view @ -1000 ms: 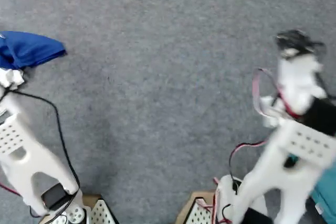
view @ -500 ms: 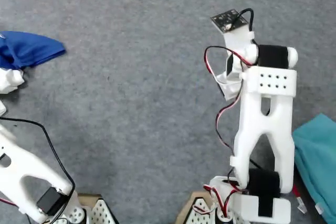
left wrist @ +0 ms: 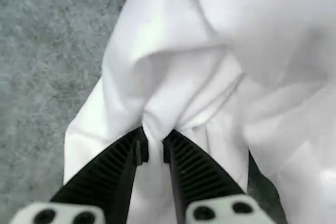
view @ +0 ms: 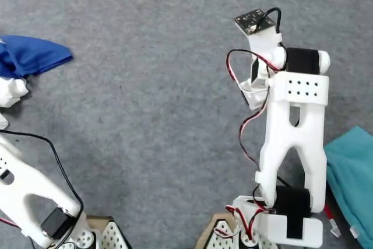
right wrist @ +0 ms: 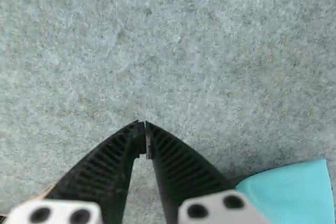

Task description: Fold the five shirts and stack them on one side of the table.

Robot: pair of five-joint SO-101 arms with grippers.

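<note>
The right arm [view: 294,132] swung in from the right edge of the table [view: 163,86] toward its middle and settled folded over its base, which uncovered the teal shirt [view: 352,173] at that edge (nearly all of this happened in the first half second). The left arm [view: 29,193] drew back toward the left edge, and the white shirt [view: 10,90] shifted slightly with it.

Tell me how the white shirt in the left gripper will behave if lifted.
The white shirt is probably floppy: it bunches into soft folds where the left gripper pinches it. Lifted, it would likely hang and trail, not keep its shape. Thin cloth may slip from so small a pinch.
</note>
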